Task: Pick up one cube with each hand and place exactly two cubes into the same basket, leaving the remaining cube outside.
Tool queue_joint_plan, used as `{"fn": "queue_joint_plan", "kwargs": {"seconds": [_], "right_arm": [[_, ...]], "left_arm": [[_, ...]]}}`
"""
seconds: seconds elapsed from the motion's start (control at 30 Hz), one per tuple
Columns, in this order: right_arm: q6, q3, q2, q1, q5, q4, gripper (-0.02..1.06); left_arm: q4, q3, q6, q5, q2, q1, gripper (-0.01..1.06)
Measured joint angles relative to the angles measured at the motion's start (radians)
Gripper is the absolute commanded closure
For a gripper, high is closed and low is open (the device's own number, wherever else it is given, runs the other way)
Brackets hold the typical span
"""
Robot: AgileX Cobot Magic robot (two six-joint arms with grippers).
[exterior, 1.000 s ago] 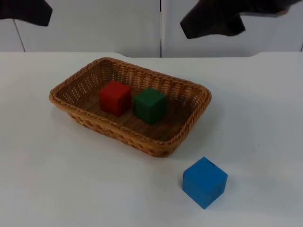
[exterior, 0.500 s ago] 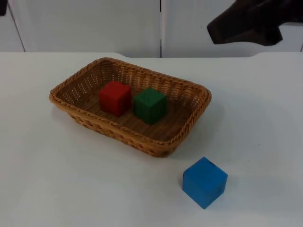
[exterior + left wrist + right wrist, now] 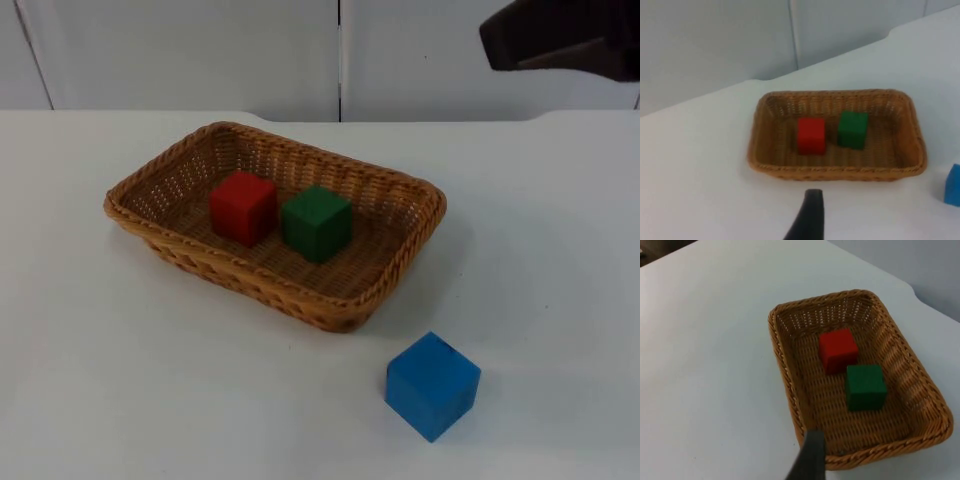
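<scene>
A: Where are the cubes sitting?

B: The red cube [image 3: 243,206] and the green cube [image 3: 316,222] are sitting side by side, a narrow gap between them, on the floor of the wicker basket [image 3: 420,240]. The blue cube [image 3: 432,385] is resting on the white tabletop [image 3: 120,400], near the basket's corner but apart from it. By my reading, two in and one out is what the task is asking for.

A: And the grippers?

B: The right gripper [image 3: 565,38] is hanging high by the grey partition wall [image 3: 200,50], carrying nothing; I cannot tell how far its fingers are parted. Of the left gripper, one black fingertip [image 3: 809,217] is showing in its wrist view, looking onto the basket from well back (again, opening unreadable), and nothing is in its hold.

A: If a cube needed handling?

B: They are looking rigid, light and smooth-faced, so I would be squeezing two opposite flat faces, squarely, since a corner grip would likely be slipping. The basket looks light too and could be sliding if nudged.

A: Room to move?

B: Open tabletop is lying on all sides of the blue cube. Inside the basket the raised woven rim is crowding any low approach, so coming straight down seems safer.
</scene>
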Motion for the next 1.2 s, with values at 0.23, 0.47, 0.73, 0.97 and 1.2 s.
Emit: {"fn": "queue_joint_plan", "kwargs": {"seconds": [0.23, 0.47, 0.73, 0.97, 1.2], "right_arm": [[0.000, 0.073, -0.088, 0.000, -0.031, 0.000, 0.32], [0.000, 0.123, -0.173, 0.000, -0.050, 0.000, 0.32], [0.020, 0.173, -0.285, 0.000, -0.064, -0.002, 0.32], [0.041, 0.242, -0.383, 0.000, -0.064, -0.002, 0.32], [0.041, 0.300, -0.532, 0.000, -0.013, -0.002, 0.32]], "left_arm": [[0.091, 0.000, -0.083, 0.077, -0.151, 0.000, 0.27], [0.127, 0.020, -0.135, 0.156, -0.257, 0.000, 0.27], [0.174, 0.195, -0.260, 0.177, -0.438, 0.000, 0.27], [0.250, 0.219, -0.339, 0.217, -0.454, 0.000, 0.27], [0.279, 0.245, -0.360, 0.219, -0.454, 0.000, 0.27]]}}
